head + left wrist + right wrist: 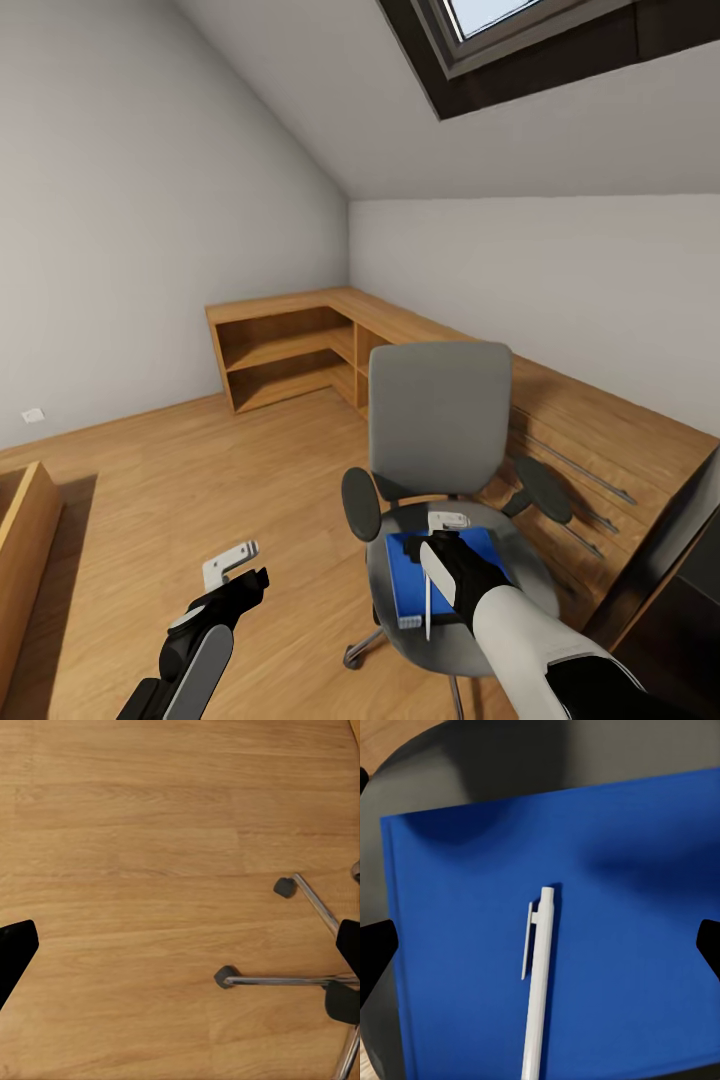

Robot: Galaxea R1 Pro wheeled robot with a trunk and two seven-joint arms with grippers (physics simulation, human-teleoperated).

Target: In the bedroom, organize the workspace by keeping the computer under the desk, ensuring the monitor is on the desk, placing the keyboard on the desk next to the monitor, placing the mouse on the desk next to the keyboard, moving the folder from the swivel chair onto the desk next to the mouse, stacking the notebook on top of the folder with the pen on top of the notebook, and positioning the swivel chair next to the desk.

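Blue folder (585, 915) flat on chair (440, 420) seat, white pen (538, 982) loose atop, likely rolls. Right gripper (447, 522) above, fingers apart. Folder stiff, light: pinch edge. Left gripper (232, 565) over floor (150, 832), fingers apart.

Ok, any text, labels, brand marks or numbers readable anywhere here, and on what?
None readable.
Folder: plain blue cover, no label.
Pen lying on it: plain white, no print.
Swivel chair: no brand mark visible.
Wall plate low on the wall: too small to tell whether it carries any marking.
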